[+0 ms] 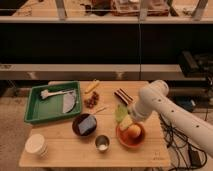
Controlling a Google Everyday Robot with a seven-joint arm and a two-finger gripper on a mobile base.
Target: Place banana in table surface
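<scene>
1. Banana [91,87] position: it lies on the tabletop [65,150] near the far edge, close to the far right corner of the green tray [31,107] but outside it.
2. Long axis: diagonal in the camera view. One end points down toward the tray side, the other up toward the back edge. You cannot tell from here which end is the darker one.
3. Gripper [128,120]: it sits at the tip of the white arm [155,100], which enters from the right of the view. It hangs over the orange plate [131,145] that holds the round orange fruit [135,131], just beside the pale leaf-shaped item [120,112]. You cannot tell whether it is parted, closed, or holding anything.
4. Key relation: the banana is well apart from the gripper, leftward in the view and farther back. A dark red cluster [91,101] lies just in front of the banana. A striped brown item [122,95] lies roughly along the line between the two.
5. Judgement: the banana appears to rest on bare wood, so the placing looks done or nearly so. If you must reach for it, cross its diagonal and pass clear of the cluster.
</scene>
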